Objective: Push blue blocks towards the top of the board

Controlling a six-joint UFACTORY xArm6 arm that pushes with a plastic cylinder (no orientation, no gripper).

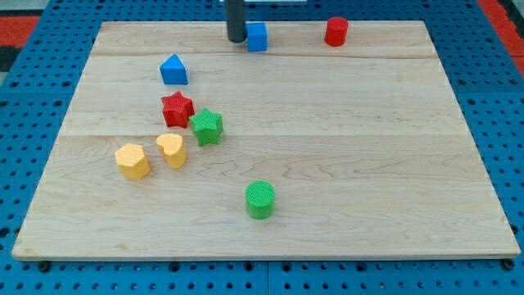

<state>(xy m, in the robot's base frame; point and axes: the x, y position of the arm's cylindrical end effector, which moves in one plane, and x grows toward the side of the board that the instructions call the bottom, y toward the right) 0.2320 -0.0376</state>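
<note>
A blue cube sits near the board's top edge, a little left of centre. My tip stands right beside it, on its left, touching or nearly touching. A blue house-shaped block lies further down and to the left, apart from my tip. The rod comes down from the view's top.
A red cylinder stands at the top right. A red star and a green star touch at the left middle. A yellow hexagon and a yellow heart lie below them. A green cylinder stands at the lower centre.
</note>
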